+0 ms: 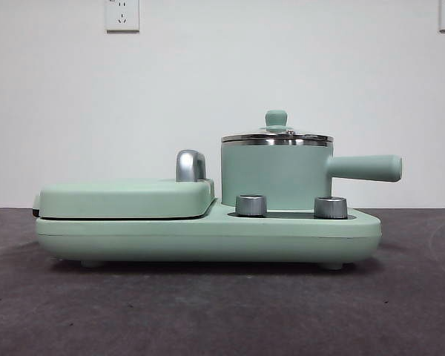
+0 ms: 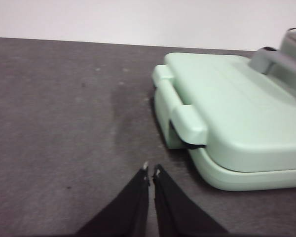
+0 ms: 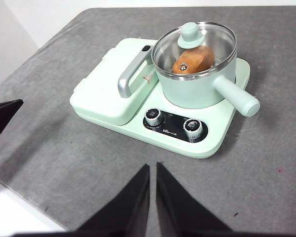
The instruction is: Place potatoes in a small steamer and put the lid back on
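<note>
Currently I read my right arm as idle and my left arm as moving, both clear of the appliance. On my right wrist feed, the right gripper (image 3: pixel 153 168) hangs above the grey table (image 3: pixel 266 163), well back from the cooker, with its two black jaws brought together and nothing between them. On my left wrist feed, the left gripper (image 2: pixel 151 170) moves low over the table, near the hinged end of the griddle plate (image 2: pixel 237 113) but apart from it; its jaws are likewise together and empty.

Task items, as I see them:

1. The small steamer (image 3: pixel 197 91) stands on the mint green cooker base (image 3: pixel 217 138), beside the griddle plate, with its long side handle (image 3: pixel 237 96) pointing away from the griddle.
2. The potato (image 3: pixel 195 60) lies inside the small steamer, visible through the glass.
3. The lid (image 3: pixel 214 37) is seated on the steamer's steel rim, green knob (image 3: pixel 190 33) upward. The front feed shows it sitting level.

The griddle's cover is down, with its chrome handle (image 3: pixel 130 74) next to the pot. Two control dials (image 3: pixel 192 127) sit on the base in front of the steamer. A dark tip (image 3: pixel 5 113) shows at the edge of my right wrist feed; I cannot tell what it is.
</note>
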{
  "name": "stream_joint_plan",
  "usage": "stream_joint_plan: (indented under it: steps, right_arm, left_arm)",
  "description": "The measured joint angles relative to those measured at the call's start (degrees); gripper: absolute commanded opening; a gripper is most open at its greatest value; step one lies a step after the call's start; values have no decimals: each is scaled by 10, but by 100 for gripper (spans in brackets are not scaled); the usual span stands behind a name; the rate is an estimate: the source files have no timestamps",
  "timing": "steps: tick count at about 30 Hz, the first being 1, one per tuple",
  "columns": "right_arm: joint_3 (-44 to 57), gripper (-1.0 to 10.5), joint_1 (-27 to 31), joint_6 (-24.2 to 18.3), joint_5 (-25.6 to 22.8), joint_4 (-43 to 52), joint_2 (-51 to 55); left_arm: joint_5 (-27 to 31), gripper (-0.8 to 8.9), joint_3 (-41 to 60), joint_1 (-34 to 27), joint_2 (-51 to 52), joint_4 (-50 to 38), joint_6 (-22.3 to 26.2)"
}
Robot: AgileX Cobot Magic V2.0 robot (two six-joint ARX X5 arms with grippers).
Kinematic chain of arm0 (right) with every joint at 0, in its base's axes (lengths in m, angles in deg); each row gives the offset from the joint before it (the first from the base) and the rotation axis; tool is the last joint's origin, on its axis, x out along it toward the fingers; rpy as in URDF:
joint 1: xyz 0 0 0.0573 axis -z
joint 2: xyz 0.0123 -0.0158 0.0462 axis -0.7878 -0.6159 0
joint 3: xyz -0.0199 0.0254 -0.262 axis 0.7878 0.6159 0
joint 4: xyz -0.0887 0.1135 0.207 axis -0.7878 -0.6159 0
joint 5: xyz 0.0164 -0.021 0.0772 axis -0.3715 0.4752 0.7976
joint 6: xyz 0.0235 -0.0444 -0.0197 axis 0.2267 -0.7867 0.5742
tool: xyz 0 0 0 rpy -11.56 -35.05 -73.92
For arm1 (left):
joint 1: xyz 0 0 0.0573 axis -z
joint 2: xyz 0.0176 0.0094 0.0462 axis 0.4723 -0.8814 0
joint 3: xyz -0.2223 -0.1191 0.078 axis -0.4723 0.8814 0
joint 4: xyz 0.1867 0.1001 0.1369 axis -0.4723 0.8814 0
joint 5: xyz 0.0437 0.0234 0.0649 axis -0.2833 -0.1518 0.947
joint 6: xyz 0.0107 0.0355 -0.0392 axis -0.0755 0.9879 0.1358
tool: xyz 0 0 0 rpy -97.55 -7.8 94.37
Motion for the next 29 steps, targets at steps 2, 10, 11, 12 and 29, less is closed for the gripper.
stream_joint_plan:
  steps: [2,10,11,12,29]
  right_arm:
    - [0,20,0,0,0,0,0]
    - [0,20,0,0,0,0,0]
    - [0,20,0,0,0,0,0]
    - [0,20,0,0,0,0,0]
    - [0,20,0,0,0,0,0]
  left_arm:
    - [23,19,5,5,0,0,0]
    - [102,19,19,34,0,-11,0]
    - [103,19,19,36,0,-11,0]
    - [103,19,19,38,0,-10,0]
    - [115,19,19,39,23,-13,3]
